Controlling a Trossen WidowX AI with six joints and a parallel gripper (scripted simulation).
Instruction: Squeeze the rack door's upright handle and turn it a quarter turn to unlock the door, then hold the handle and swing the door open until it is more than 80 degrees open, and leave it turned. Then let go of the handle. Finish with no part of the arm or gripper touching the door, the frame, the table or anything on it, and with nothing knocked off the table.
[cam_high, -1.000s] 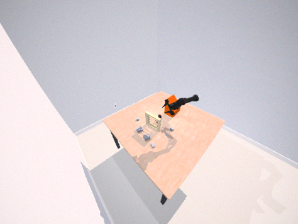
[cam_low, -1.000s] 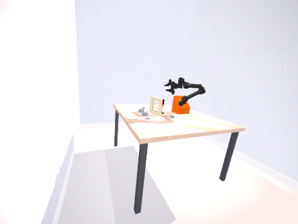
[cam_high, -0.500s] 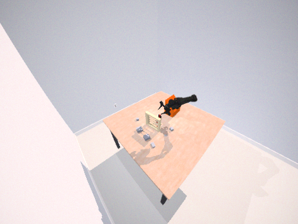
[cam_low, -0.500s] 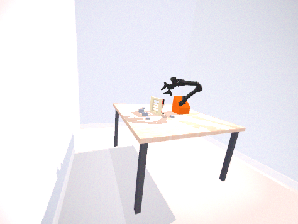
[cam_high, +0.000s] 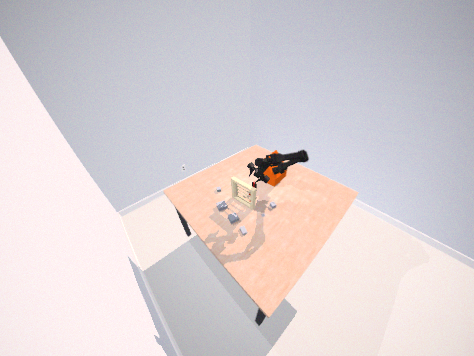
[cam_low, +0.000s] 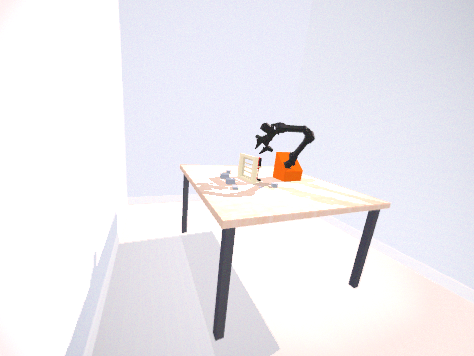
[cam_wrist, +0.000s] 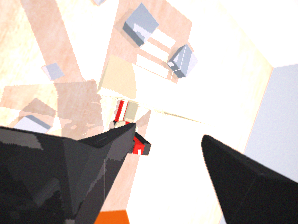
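Overhead, the black gripper (cam_high: 254, 173) (cam_low: 263, 146) (cam_wrist: 168, 133) hangs above the rack door (cam_high: 243, 192) (cam_low: 240, 168) (cam_wrist: 118, 80), its fingers spread apart with nothing between them. The cream door stands upright on the table (cam_high: 305, 220) (cam_low: 310, 197), well in from the table's edges. At its right side is the red and black handle (cam_high: 254, 185) (cam_low: 259, 162) (cam_wrist: 140, 146), below the fingers in the exterior view. The orange base block (cam_high: 273, 177) (cam_low: 287, 173) (cam_wrist: 113, 217) stands to the right, with open space between it and the door. Two larger grey blocks (cam_high: 221, 205) (cam_low: 230, 181) (cam_wrist: 141, 23) lie near the door, and smaller pieces lie around it.

In the wrist view, a fingertip partly covers the handle, glare washes out much of the door, and the base block is cut off at the lower border. The handle's exact turn is too small to tell.
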